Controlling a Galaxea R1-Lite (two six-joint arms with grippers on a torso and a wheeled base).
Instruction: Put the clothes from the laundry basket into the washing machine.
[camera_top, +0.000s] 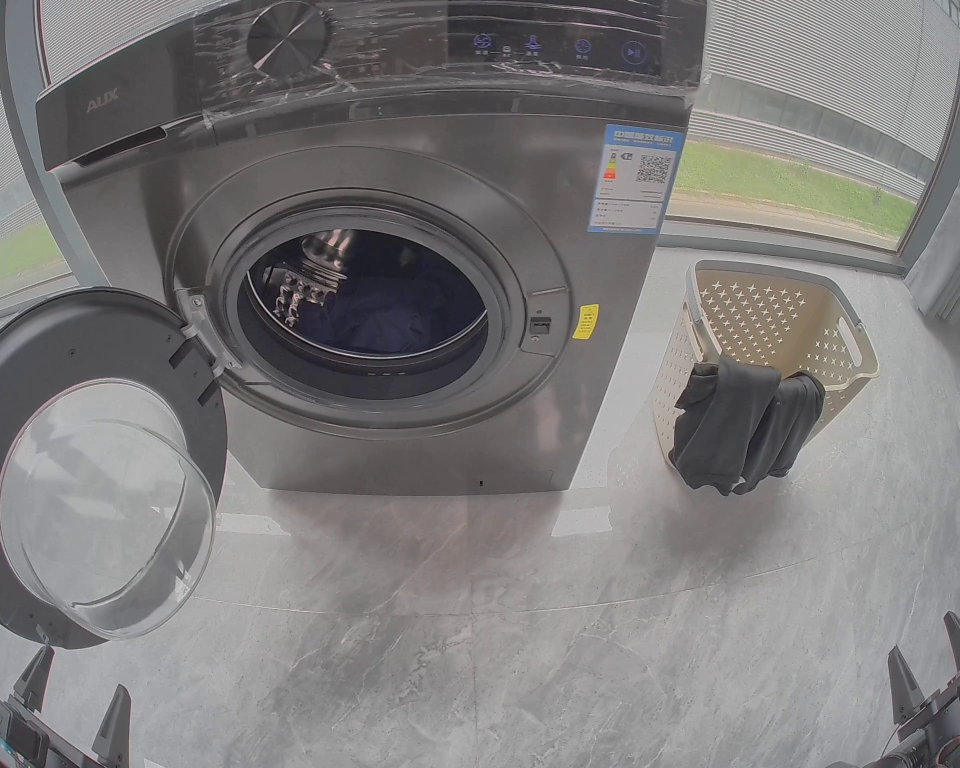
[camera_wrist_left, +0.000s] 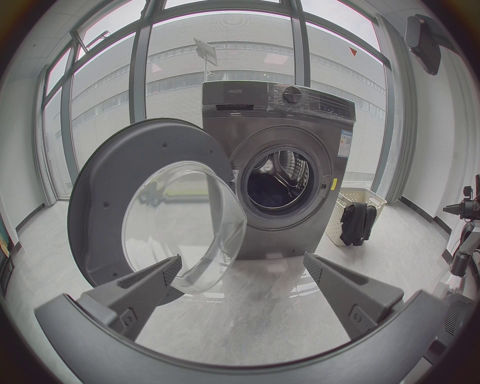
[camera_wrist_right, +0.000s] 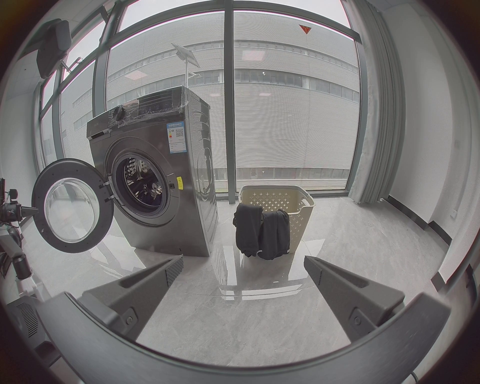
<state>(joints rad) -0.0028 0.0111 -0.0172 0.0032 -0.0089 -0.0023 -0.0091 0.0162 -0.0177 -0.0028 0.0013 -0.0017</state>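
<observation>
The grey washing machine (camera_top: 400, 300) stands ahead with its round door (camera_top: 100, 470) swung wide open to the left. Dark blue cloth (camera_top: 400, 310) lies inside the drum. To the machine's right sits the cream laundry basket (camera_top: 800, 320), with dark grey clothes (camera_top: 745, 420) draped over its front rim. My left gripper (camera_wrist_left: 242, 265) is open and empty, low at the near left, close to the door. My right gripper (camera_wrist_right: 242, 265) is open and empty too, low at the near right, far from the basket (camera_wrist_right: 285, 200) and its clothes (camera_wrist_right: 262, 232).
Bare grey marble floor (camera_top: 500, 620) spreads between me and the machine. Tall windows (camera_wrist_right: 295, 100) run behind the machine and basket, and a curtain (camera_wrist_right: 380, 110) hangs in the right corner. The open door juts out over the floor on the left.
</observation>
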